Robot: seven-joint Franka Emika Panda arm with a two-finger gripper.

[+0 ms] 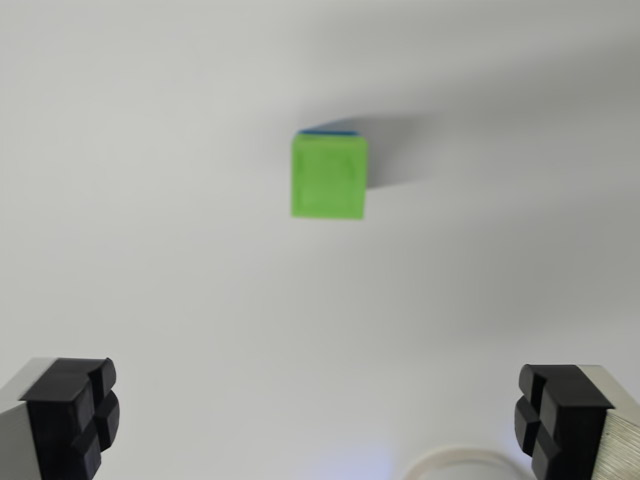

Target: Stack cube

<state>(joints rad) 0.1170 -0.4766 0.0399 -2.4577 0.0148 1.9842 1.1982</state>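
1. In the wrist view, the gripper (318, 420) is hanging spread wide and holding nothing, one black finger pad (75, 410) sitting at the lower left corner and the other at the lower right.
2. The green cube (329, 177) is showing against the white table (150, 200), well above the middle of the frame and far from both pads. A thin blue edge (328, 131) is peeking out along its far side; it seems the green cube is already sitting on a blue one, though the blur is making that hard to confirm.
3. A pale round rim (465, 462) is showing at the bottom edge; I cannot tell what it is.
4. If the stack is indeed standing, the good move is backing away straight, keeping the pads clear of the cube so nothing is nudging it.
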